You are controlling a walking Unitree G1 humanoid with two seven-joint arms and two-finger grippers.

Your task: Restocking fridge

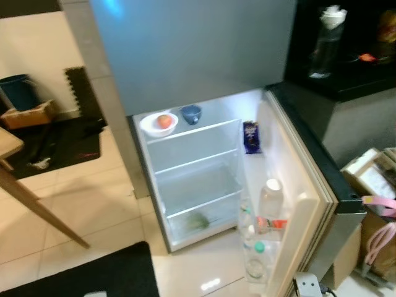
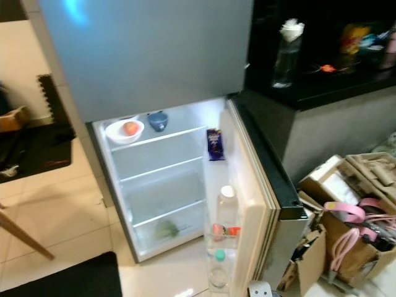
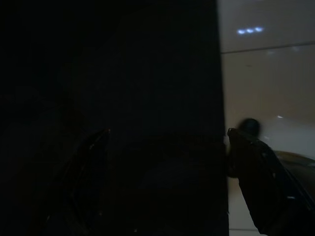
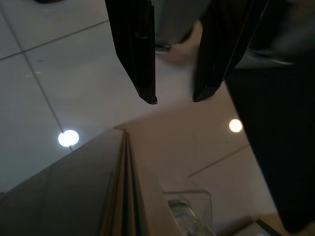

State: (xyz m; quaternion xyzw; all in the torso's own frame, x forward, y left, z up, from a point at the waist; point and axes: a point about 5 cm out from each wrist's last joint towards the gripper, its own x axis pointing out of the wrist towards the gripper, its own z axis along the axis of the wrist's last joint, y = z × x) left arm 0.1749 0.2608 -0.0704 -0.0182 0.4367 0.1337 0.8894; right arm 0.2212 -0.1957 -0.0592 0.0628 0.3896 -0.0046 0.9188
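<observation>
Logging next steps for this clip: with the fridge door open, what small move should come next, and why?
Probably turn away to fetch stock: the fridge door stands open with bare middle shelves, and the right gripper hangs open, holding nothing, above the door's edge. The left gripper view is too dark to judge.

The right hand [image 4: 174, 96] has two long black fingers [image 4: 135, 49], flat-sided and slightly glossy, each narrowing to a blunt, angled tip. Fine ridges run lengthwise along the edges of both. The left hand [image 3: 162, 187] sits in deep shade; both fingers [image 3: 256, 182] can be made out as dark, tapered, faintly shiny shapes, their detail too dim to tell.
</observation>
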